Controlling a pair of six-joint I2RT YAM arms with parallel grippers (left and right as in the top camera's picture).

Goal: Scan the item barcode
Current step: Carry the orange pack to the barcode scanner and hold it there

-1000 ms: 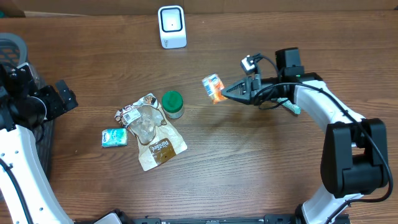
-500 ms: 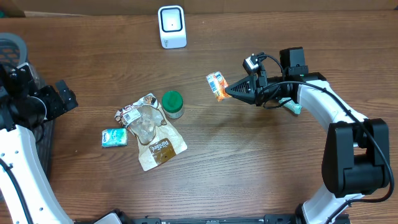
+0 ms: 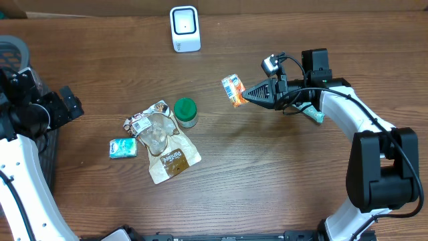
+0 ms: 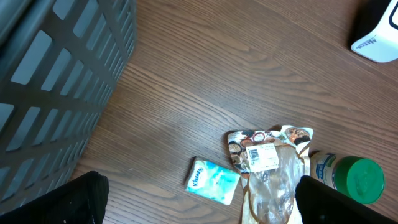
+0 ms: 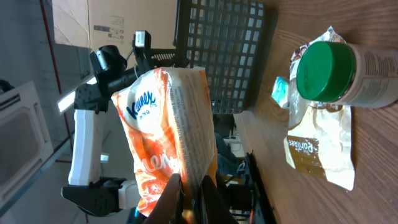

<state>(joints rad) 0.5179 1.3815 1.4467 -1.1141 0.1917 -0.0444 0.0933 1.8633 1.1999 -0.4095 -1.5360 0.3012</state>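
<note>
Right fingers [image 5: 168, 202] clamp the orange tissue pack [image 3: 231, 89] (by its edge); left fingers [image 4: 68, 202] apart.

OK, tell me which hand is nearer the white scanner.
Right. The right hand, shut on the orange tissue pack, is in front of the scanner, off to its right; the left hand sits open much farther off to its left.

Jar [image 3: 185, 112] beside pouch [image 3: 164, 144], scanner [image 3: 184, 29] behind
</note>
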